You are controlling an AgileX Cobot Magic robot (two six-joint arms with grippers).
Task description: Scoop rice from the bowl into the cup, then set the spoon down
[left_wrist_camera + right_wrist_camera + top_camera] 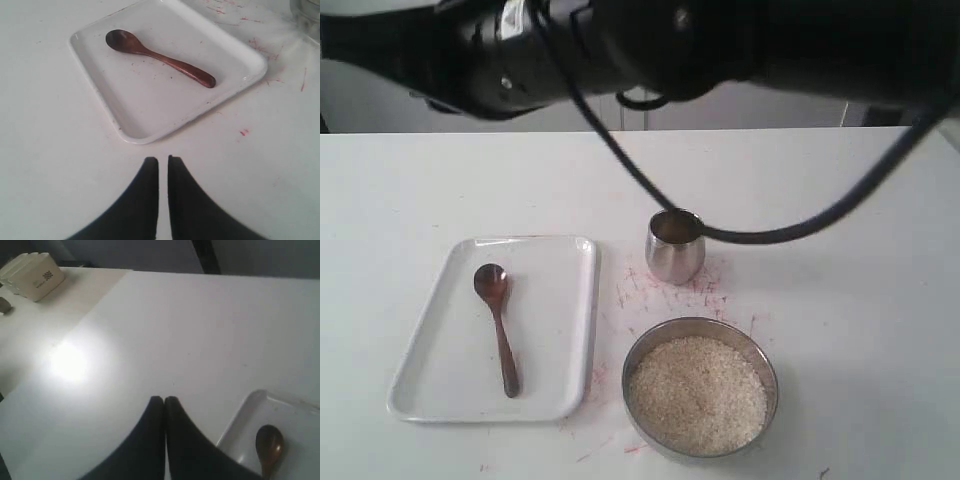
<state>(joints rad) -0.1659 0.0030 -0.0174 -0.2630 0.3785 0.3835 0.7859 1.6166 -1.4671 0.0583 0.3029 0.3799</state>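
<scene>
Two grippers: I am watching the left gripper (163, 162) and right gripper (164, 401) hovering over the table (840, 280), jaws pressing nearly together, gripping nothing.
Spoon: the spoon (497, 325) is lying flat in the white tray (555, 330).
Rice: the rice (697, 393) is filling the bowl (700, 323), just beside the tray.
Cup: the cup (675, 255) is standing upright near the bowl, not touching it.

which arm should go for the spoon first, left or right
Left, probably. The wooden spoon lies whole on the white tray straight ahead of the left gripper; the right gripper points past it over the table.
</scene>
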